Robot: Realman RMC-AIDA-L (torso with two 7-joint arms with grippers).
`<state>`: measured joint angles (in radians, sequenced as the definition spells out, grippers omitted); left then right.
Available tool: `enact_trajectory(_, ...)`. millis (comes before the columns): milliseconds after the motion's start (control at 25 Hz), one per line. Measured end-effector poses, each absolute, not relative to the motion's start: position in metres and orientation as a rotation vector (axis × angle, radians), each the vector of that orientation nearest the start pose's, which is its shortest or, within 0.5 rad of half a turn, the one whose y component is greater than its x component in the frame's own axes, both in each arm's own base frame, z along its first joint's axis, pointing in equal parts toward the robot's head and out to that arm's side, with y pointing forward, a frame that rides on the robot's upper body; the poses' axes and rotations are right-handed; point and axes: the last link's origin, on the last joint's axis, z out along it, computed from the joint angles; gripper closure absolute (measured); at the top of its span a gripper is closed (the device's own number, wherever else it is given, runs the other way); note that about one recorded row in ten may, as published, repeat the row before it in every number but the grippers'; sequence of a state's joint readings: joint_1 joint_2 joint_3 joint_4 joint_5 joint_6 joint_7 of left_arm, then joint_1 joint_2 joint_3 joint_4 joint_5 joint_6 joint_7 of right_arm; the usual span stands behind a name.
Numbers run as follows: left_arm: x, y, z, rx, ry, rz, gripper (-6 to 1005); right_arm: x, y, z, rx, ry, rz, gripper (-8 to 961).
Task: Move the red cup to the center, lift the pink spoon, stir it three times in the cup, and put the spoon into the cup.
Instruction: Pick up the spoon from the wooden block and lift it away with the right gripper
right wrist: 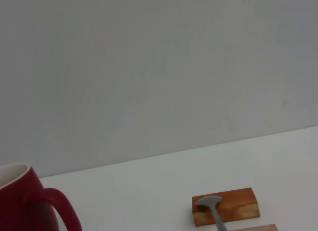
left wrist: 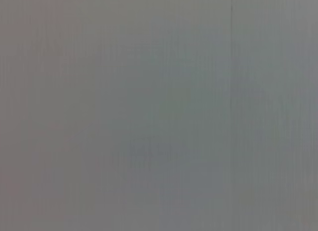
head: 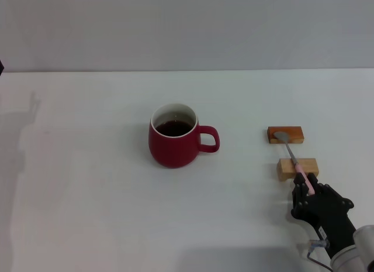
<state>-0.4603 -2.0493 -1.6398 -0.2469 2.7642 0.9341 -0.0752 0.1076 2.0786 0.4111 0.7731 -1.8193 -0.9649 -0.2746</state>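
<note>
Red cup [head: 173,144] sits mid-frame with its handle pointing right, while the right gripper [head: 308,184] at lower right is clamped on the pink spoon [head: 294,159] lying across two wooden blocks [head: 297,168].

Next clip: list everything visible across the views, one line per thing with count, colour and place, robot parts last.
red cup: one, dark red with white inside and dark liquid, near the table's centre, handle toward the robot's right.
pink spoon: one, grey bowl and pale pink handle, lying across the two blocks on the right, bowl on the farther block.
wooden blocks: two; a darker orange-brown one farther off, a lighter one nearer the robot.
table: one, white, under everything.
wall: grey, behind the table.
right gripper: one, black, at the near right, fingers around the spoon's handle end.
left gripper: not in view; its wrist view shows only plain grey.
</note>
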Motion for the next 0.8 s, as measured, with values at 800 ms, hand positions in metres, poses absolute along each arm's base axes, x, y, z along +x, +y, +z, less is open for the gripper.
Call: enact_trajectory(800, -0.3563, 0.3721, 0.0498, -1.334, -0.616, -0.556, 170, 0.2852, 0.2288, -0.1125, -1.669, 0.880, 0.630, 784)
